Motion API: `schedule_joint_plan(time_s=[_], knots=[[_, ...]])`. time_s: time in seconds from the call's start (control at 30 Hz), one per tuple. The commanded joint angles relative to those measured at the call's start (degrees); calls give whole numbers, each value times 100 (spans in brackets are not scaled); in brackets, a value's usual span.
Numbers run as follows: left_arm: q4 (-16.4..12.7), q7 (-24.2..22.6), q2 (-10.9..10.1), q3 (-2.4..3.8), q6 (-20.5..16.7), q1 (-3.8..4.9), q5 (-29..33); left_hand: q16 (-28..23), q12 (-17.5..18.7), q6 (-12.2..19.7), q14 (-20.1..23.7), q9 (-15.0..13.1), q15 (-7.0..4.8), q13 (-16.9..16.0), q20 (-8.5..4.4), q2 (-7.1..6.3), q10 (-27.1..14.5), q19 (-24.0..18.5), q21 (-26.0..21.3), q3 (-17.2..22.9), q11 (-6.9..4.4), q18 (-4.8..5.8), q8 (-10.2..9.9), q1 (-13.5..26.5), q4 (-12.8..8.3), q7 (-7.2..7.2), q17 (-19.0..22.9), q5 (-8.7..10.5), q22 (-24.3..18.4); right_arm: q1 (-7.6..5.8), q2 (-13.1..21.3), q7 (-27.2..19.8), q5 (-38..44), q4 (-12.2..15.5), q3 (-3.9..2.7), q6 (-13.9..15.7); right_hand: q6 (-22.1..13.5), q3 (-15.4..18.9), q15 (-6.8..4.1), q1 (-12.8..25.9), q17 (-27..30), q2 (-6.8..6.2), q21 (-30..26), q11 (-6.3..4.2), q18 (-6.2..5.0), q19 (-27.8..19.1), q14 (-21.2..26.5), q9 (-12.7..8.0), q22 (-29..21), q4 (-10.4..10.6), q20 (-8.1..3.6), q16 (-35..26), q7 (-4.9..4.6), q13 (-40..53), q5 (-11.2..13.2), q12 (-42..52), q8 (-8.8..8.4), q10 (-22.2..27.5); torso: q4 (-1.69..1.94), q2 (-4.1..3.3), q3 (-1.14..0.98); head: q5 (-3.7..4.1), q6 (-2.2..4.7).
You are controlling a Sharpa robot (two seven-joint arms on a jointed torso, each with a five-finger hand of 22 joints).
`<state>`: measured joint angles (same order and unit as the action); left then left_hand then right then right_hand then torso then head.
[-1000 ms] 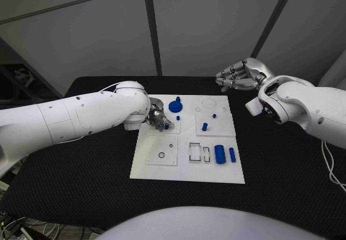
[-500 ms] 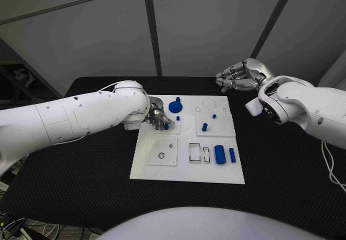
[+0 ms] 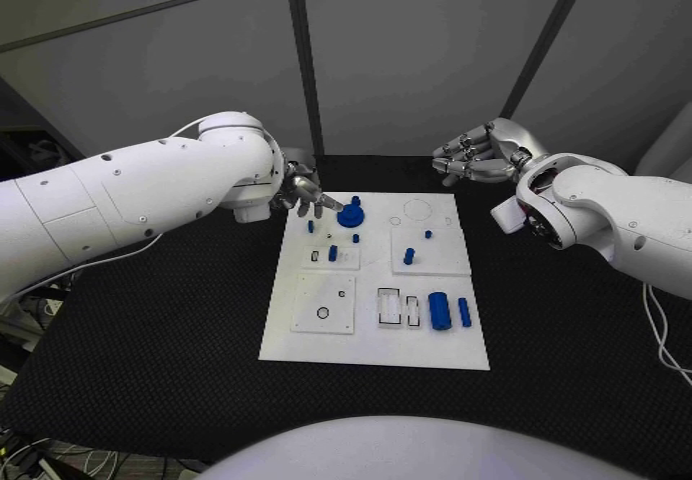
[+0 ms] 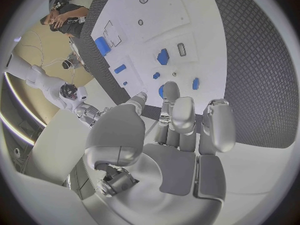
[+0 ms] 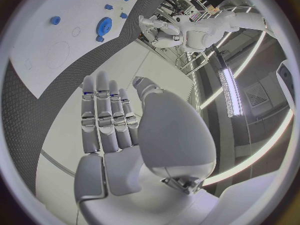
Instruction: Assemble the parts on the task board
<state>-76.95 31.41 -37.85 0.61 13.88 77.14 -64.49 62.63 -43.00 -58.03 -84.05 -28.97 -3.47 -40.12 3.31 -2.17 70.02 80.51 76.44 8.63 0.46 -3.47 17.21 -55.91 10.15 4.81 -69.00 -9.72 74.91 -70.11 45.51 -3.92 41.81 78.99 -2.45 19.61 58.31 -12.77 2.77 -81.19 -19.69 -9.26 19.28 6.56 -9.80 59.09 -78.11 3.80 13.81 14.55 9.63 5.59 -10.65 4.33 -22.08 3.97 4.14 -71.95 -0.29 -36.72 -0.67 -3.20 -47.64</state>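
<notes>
The flat white rectangular task board (image 3: pixel 375 345) lay mid-table on the black, finely textured mat (image 3: pixel 159 330). Small blue plastic parts stood on or lay in it — a round blue gear with a knob (image 3: pixel 352 214) near the far edge, short blue pegs (image 3: pixel 408 255) in the middle panels, and a fat blue cylinder (image 3: pixel 438 309) beside a slimmer blue bar (image 3: pixel 464 310) near the recessed rectangular slots (image 3: pixel 391 305). The silver left hand (image 3: pixel 303 192) hovered at the board's far left corner, fingers loosely spread, holding nothing. The silver right hand (image 3: pixel 476 152) hung beyond the far right corner, well apart from the board, fingers side by side and curled — empty.
</notes>
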Motion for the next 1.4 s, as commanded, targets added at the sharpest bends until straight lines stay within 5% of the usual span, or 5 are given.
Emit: schedule_joint_plan(time_s=[0.03,0.37,0.63,1.03,1.4], knots=[[173,9,44,14,346,92,-85,-67,22,39,19,27,66,27,14,12,-54,-78,-97,-96,21,-52,-58,-93,10,12,45,59,369,-12,-20,-22,-15,-10,-3,-30,-33,33,29,48,8,11,-25,-2,-69,35,-2,9,-10,19,9,-22,-9,-5,-17,-11,-21,47,2,1,0,-13,29],[1006,-71,404,-31,270,181,115,-569,173,342,312,132,198,178,137,153,-500,-546,-805,-397,166,-210,-303,-455,73,158,392,74,-119,-12,-37,-18,-15,-23,-3,-49,-14,37,20,48,6,20,-38,-13,-72,60,-22,14,-22,12,7,-28,1,1,-21,1,-8,28,-8,-14,9,3,91],[1039,-68,436,-67,573,174,221,-163,32,66,123,82,133,244,104,265,-323,-253,-493,-644,89,-131,-156,-697,139,78,128,77,134,-12,-43,-14,-15,-30,-2,-78,21,24,4,22,5,43,-48,-31,-77,100,-54,21,-33,-9,-4,-36,17,7,-26,13,11,-1,3,2,1,7,80],[774,-53,421,-427,827,137,315,120,-120,31,-28,149,85,243,48,377,-137,70,-76,-692,47,-26,-247,-1009,56,50,-55,38,459,-11,-60,20,53,-46,-2,-141,103,1,-45,-17,-16,67,-49,-81,-79,231,-183,29,-48,-56,-53,-28,61,27,-26,45,43,-116,-6,1,-3,-6,95],[732,-57,574,-559,716,66,239,247,-779,-106,-92,154,54,-417,20,302,149,229,156,-676,11,31,-251,-1017,55,9,-140,10,644,-11,-79,52,74,-61,-1,-172,106,2,-49,-16,-19,63,-48,-84,-79,242,-193,28,-49,-59,-57,-27,63,29,-24,47,43,-124,-11,-8,-7,2,91]])
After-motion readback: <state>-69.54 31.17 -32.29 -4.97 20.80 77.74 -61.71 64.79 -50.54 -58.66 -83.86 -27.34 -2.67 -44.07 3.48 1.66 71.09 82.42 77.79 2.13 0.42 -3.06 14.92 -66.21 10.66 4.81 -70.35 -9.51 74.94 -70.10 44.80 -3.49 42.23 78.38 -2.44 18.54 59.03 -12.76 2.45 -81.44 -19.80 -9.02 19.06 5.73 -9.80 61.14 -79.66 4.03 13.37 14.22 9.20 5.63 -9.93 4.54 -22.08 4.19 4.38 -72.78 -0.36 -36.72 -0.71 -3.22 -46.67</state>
